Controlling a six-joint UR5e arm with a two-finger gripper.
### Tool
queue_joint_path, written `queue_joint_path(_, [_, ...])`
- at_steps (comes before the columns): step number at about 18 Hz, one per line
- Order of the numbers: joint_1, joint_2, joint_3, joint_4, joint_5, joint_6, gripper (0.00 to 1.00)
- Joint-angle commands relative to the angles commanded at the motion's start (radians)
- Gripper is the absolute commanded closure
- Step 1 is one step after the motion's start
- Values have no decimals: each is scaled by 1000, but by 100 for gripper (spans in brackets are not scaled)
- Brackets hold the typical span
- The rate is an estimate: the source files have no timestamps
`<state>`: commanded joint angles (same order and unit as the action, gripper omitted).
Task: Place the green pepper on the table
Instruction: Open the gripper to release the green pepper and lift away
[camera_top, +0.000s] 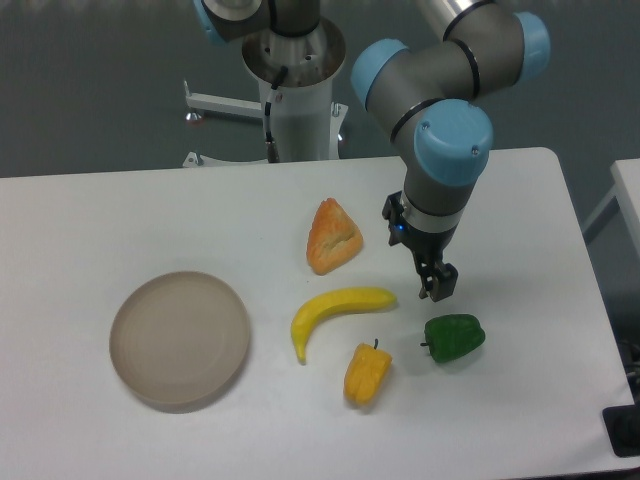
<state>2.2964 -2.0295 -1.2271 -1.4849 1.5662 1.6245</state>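
Note:
The green pepper (455, 337) lies on the white table (520, 250) at the right front, stem towards the left, with nothing holding it. My gripper (437, 287) points down just behind and slightly left of the pepper, well above the tabletop. Its dark fingers stand wide apart with nothing between them, and they do not touch the pepper.
A yellow-orange pepper (367, 373) lies left of the green one. A banana (338, 309) and an orange wedge-shaped food piece (332, 237) lie near the middle. A round beige plate (180, 338) sits at the left front. The arm's base (298, 95) stands at the table's back edge.

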Motion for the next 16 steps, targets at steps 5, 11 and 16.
queue_joint_path(5, [23,41,-68,35,-6,17,0])
queue_joint_path(11, [26,43,-95,75,-6,43,0])
queue_joint_path(16, [25,43,-98,74,0,43,0])
